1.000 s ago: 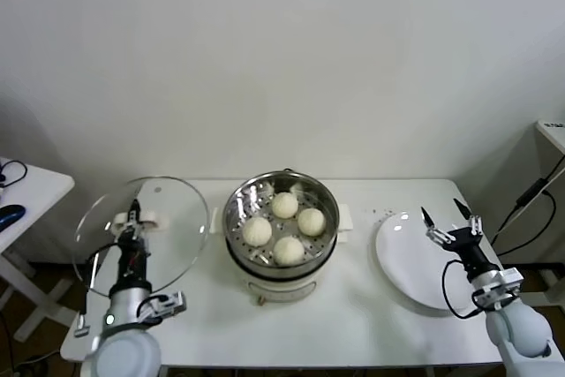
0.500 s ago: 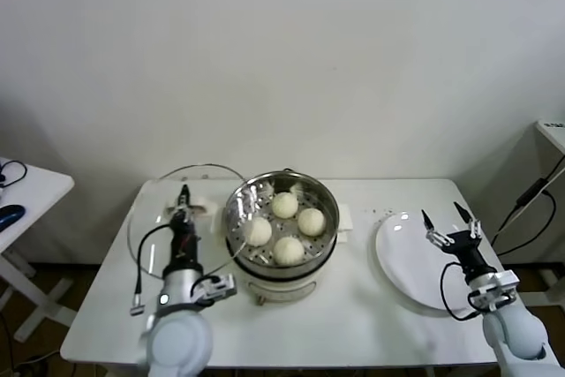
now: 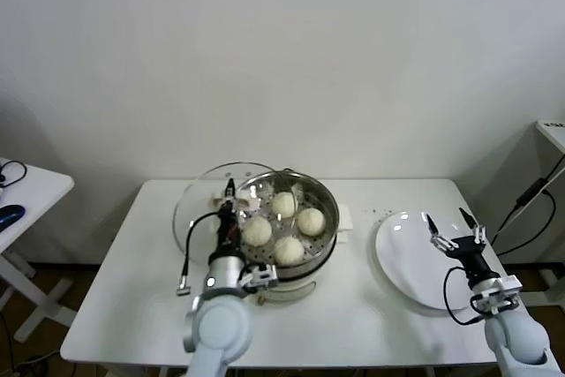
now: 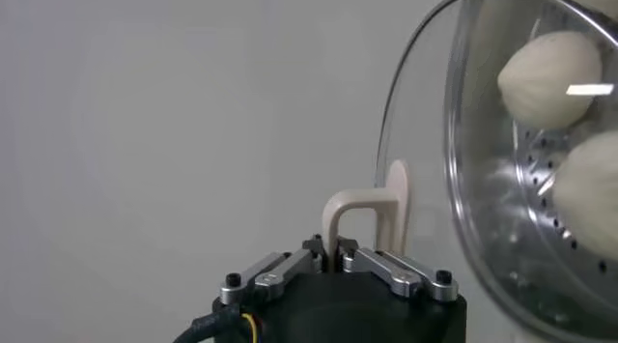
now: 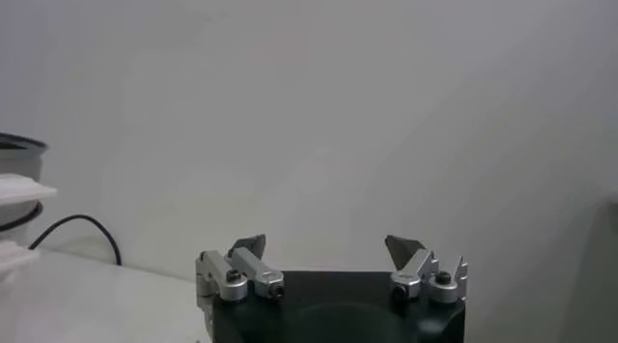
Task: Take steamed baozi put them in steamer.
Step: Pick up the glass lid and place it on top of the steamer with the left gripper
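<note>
Several cream-white baozi [image 3: 284,205] lie on the perforated tray inside the steel steamer [image 3: 327,234] at the table's middle. My left gripper [image 3: 229,192] is shut on the white handle [image 4: 369,217] of the round glass lid [image 3: 201,205] and holds the lid tilted at the steamer's left rim, partly over it. In the left wrist view two baozi [image 4: 550,67] show through the lid glass [image 4: 425,132]. My right gripper [image 3: 453,229] is open and empty, raised over the white plate [image 3: 406,262].
The white plate lies empty at the table's right. The steamer's white base [image 3: 287,289] stands well back from the front edge. A small white side table [image 3: 26,192] with a dark object stands at the far left. A cable [image 3: 530,209] hangs at the right.
My left arm has carried the glass lid rightward from the table's left side to the steamer's left rim. The right gripper has barely moved.
</note>
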Robot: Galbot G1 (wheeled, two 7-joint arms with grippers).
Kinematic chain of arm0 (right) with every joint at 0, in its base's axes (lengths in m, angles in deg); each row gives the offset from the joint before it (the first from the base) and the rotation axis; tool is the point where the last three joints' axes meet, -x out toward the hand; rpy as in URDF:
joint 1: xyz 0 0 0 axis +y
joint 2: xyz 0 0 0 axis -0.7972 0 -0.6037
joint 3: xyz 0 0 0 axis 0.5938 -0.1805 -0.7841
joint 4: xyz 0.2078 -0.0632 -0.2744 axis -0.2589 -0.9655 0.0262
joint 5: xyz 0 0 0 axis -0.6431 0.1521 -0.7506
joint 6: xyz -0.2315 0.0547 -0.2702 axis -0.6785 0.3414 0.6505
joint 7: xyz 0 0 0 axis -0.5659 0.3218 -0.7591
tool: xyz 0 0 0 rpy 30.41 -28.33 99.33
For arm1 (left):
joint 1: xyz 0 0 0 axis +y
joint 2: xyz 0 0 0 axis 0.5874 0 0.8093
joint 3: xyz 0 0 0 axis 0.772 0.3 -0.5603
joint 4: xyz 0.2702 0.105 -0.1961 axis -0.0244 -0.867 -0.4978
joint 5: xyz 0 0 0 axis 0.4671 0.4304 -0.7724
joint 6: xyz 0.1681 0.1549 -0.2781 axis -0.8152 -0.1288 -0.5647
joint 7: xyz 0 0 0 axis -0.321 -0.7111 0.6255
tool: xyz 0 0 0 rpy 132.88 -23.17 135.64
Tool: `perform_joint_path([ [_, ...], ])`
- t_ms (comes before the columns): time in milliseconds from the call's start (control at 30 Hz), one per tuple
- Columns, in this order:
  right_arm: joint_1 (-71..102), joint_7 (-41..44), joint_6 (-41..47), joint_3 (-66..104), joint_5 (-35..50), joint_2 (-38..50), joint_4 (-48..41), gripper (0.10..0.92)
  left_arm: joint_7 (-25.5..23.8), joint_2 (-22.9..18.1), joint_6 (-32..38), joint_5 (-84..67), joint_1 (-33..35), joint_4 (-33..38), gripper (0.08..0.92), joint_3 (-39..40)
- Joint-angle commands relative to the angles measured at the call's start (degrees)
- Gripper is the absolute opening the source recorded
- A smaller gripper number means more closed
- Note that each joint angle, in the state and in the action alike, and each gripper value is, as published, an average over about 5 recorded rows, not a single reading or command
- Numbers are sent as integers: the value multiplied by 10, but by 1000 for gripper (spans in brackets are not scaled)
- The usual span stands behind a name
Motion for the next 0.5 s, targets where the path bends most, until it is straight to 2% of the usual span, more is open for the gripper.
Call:
perform_joint_path([
  [33,-13,-11,1,-27,9,15,-22,823,-17,-9,-11,7,-38,-54,152,37],
  [500,-29,-14,0,-49,1,9,-34,823,6,-61,-19,25,-50,-98,152,76],
])
